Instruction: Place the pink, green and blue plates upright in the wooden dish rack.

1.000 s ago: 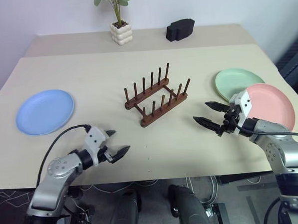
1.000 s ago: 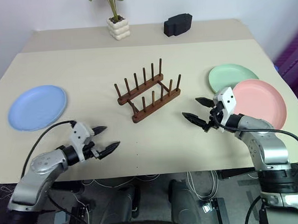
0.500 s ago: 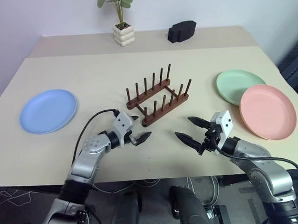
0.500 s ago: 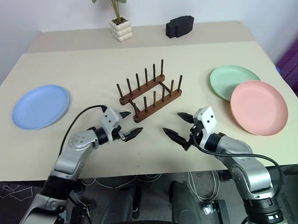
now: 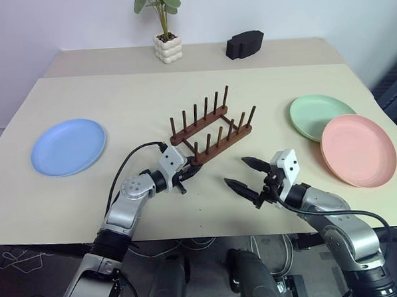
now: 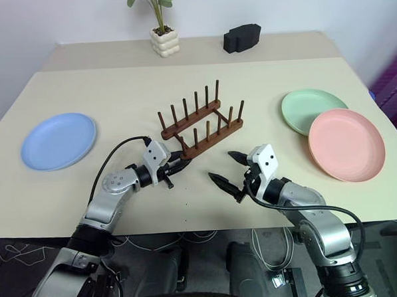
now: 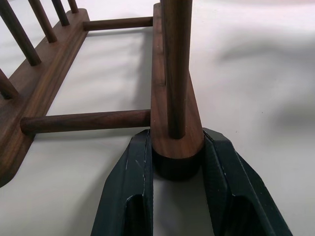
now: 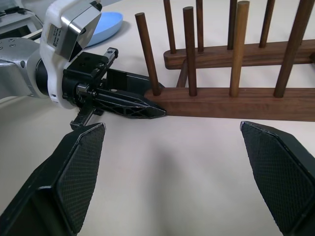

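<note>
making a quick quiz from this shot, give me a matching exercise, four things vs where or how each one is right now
Things:
1. blue plate
2. pink plate
3. left hand
4. right hand

States:
A. open, empty, near the rack
B. flat on the table's left side
C. closed on the end of the wooden dish rack's near rail
D. on the right, next to the green plate

Pairs: 1-B, 2-D, 3-C, 4-A

Dark brown wooden dish rack; light blue plate; mint green plate; salmon pink plate; beige desk; black block
</note>
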